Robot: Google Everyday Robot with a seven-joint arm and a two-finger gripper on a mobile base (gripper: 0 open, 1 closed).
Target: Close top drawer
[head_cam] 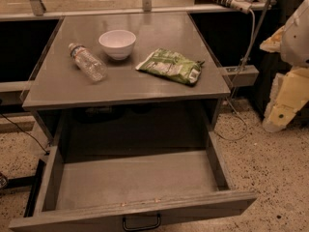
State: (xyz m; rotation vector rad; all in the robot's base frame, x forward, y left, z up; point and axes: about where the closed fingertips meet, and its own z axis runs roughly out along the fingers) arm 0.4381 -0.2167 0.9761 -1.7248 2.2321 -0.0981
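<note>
The top drawer [135,178] is wide and grey, and it is pulled far out from under the tabletop [125,88]. Its inside is bare. Its flat front panel [145,210] runs along the bottom of the view, with a small black handle [141,223] at its centre. My arm shows at the right edge as white and pale yellow parts. The gripper [280,112] is at its lower end, to the right of the table and above the floor, well apart from the drawer.
On the tabletop stand a white bowl [117,43], a clear plastic bottle [88,62] lying on its side and a green snack bag [170,65]. A cable [241,124] hangs down right of the table. Speckled floor lies on both sides.
</note>
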